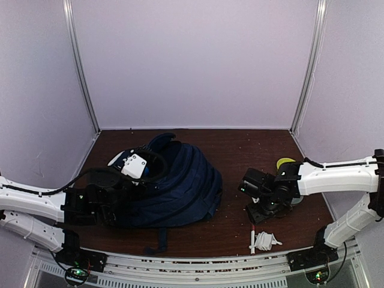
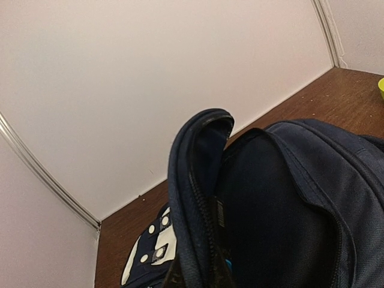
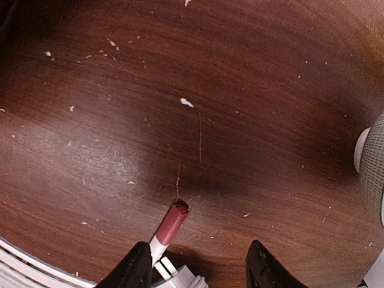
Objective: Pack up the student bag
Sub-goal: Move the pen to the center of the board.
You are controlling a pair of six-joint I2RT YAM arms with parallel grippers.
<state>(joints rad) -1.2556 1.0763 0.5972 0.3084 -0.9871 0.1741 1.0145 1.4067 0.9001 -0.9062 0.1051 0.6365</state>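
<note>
Top external view: the large navy blue fabric backpack (image 1: 174,186) lies on the brown wooden bench (image 1: 240,150), left of the middle, with its white-patched flap (image 1: 133,163) towards the far left corner. The left claw (image 1: 114,198) sits at the bag's left side, dark against dark, so I cannot tell whether it is spread. The left wrist view looks at the bag's gaping zipped mouth (image 2: 210,198). The right claw (image 3: 198,255) hangs spread above the bench towards the near right corner, just over a white pen with a dark red cap (image 3: 171,225), beside a coiled white cable (image 1: 265,241)
</note>
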